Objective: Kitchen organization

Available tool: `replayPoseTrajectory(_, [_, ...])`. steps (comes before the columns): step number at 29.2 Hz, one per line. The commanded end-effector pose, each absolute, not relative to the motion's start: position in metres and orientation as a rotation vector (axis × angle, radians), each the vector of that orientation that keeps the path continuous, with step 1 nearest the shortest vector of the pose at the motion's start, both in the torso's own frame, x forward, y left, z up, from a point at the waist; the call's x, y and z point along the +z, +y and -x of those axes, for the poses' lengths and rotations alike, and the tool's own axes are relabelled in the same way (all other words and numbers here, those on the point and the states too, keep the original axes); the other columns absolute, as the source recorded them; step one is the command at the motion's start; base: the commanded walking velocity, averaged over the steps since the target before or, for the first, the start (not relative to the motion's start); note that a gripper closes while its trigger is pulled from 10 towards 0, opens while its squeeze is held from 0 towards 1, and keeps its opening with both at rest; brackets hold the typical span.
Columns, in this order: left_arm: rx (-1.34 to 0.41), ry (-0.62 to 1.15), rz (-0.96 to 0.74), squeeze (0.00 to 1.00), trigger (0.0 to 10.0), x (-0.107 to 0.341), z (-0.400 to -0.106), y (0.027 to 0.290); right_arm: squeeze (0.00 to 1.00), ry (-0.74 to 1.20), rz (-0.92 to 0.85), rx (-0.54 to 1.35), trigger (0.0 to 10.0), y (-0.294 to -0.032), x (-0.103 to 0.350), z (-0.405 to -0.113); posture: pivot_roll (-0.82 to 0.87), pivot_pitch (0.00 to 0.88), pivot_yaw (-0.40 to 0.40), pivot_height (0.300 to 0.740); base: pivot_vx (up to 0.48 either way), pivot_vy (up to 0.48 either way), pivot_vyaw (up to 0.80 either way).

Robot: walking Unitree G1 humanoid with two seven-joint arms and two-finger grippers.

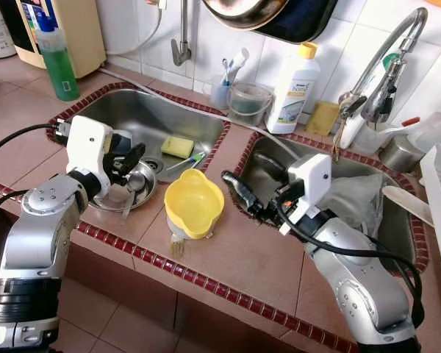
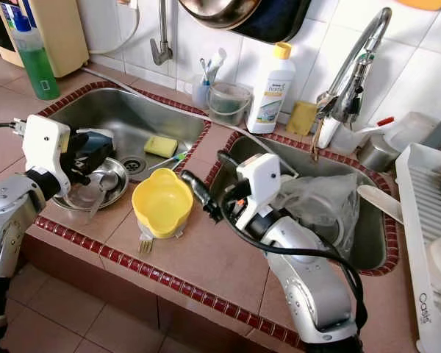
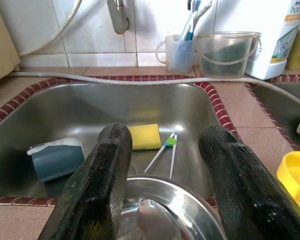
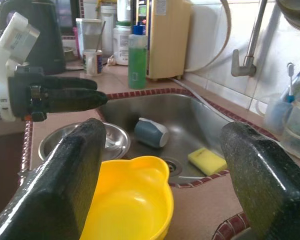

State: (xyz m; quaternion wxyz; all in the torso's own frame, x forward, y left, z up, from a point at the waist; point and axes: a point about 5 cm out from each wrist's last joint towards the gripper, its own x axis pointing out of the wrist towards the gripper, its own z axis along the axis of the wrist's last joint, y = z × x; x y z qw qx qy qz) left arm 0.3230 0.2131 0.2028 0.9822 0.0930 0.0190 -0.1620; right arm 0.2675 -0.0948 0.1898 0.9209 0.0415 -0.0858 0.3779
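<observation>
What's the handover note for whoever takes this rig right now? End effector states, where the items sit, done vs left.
Left end effector: open, empty, hovering just above the steel bowl that sits on the front edge of the left sink.
Right end effector: open, empty, over the counter between the sinks, aimed at the yellow bowl.
Items: yellow bowl on the counter, with a fork poking out beneath it. In the left sink: yellow sponge, toothbrush, blue cup on its side.
Done: nothing is held yet.
Left: grasp the steel bowl and yellow bowl, probably then clear the sink items.
</observation>
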Motion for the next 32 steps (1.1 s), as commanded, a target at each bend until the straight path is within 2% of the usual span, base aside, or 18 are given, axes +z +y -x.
replayPoseTrajectory(1, [-0.329,0.054,-0.214,0.0,10.0,0.201,-0.319,0.212,0.0,-0.172,-0.072,0.81,10.0,-0.095,0.191,-0.262,0.11,0.0,-0.126,0.74,0.0,0.0,0.0])
replayPoseTrajectory(10, [-0.331,0.198,-0.206,0.0,10.0,0.182,-0.311,0.209,0.0,-0.142,-0.08,0.873,10.0,-0.091,0.188,-0.249,0.11,0.0,-0.12,0.74,0.0,0.0,0.0])
replayPoseTrajectory(19, [-0.307,0.263,-0.211,0.0,10.0,0.182,-0.317,0.212,0.0,-0.131,-0.087,0.885,10.0,-0.091,0.188,-0.242,0.09,0.0,-0.104,0.74,0.0,0.0,0.0])
replayPoseTrajectory(32, [-0.397,0.191,-0.253,0.0,10.0,0.195,-0.311,0.211,0.0,-0.136,-0.092,0.867,10.0,-0.096,0.189,-0.233,0.06,0.021,-0.078,0.74,0.0,0.0,0.0])
